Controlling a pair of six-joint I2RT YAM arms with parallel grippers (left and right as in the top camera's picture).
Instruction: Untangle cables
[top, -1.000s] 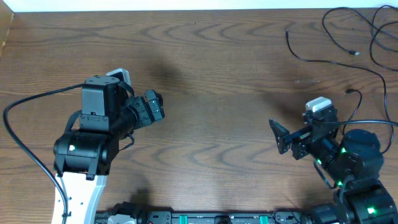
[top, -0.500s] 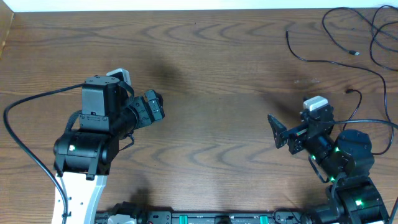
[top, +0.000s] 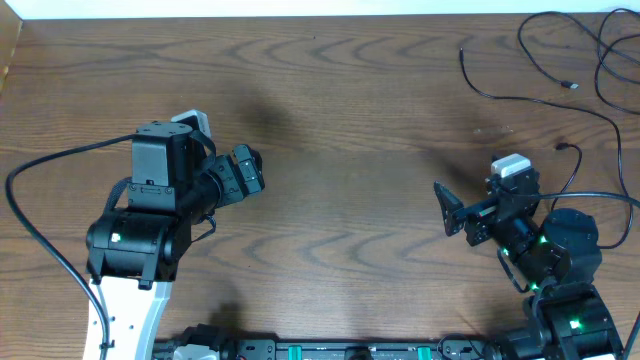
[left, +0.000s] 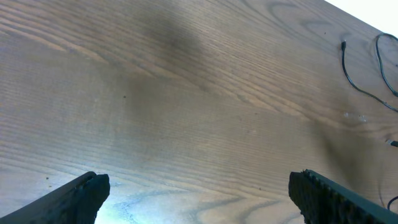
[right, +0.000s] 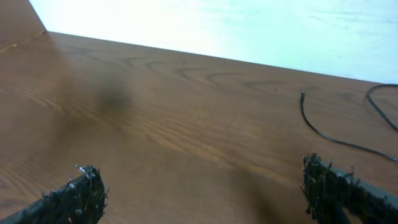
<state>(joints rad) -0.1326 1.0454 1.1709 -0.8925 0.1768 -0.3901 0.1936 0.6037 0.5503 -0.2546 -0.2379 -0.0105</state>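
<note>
We see the cables (top: 500, 97) as thin, glossy black cords lying in loose curves and open loops on the far right corner of the table (top: 350, 150), some running off the right edge. 1 ends in a small plug (top: 572, 87). They lie well apart from the left gripper (top: 248, 170) and nearer the right gripper (top: 450, 215), touching neither. The tabletop is brown wood with wavy, swirling grain and a matte finish. In the wrist views, cords curve across the wood ahead of each gripper. Both grippers stand with their dark, rough-edged fingers (left: 81, 193) (right: 78, 190) spread wide apart over bare wood.
</note>
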